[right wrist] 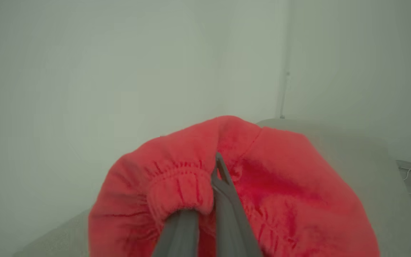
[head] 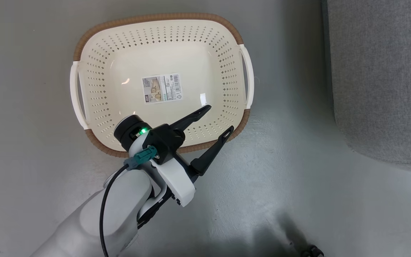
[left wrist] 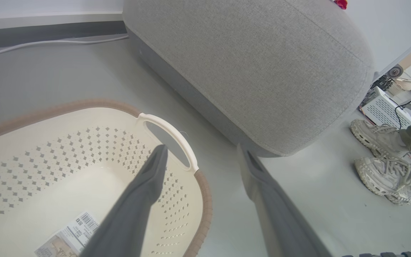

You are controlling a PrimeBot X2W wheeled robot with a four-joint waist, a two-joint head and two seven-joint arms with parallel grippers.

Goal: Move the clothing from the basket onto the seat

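Right fingers [right wrist: 229,210] seemingly pinching red clothing [right wrist: 284,185], basket [head: 162,17] holding label sticker [head: 162,88]

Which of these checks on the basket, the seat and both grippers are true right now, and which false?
1. The basket holds no laundry. True.
2. The left gripper is shut on fabric. False: the left gripper is open and empty, over the basket's near rim.
3. The right gripper is shut on the red clothing. True.
4. The basket stands on the seat. False: it stands on the floor beside the seat.
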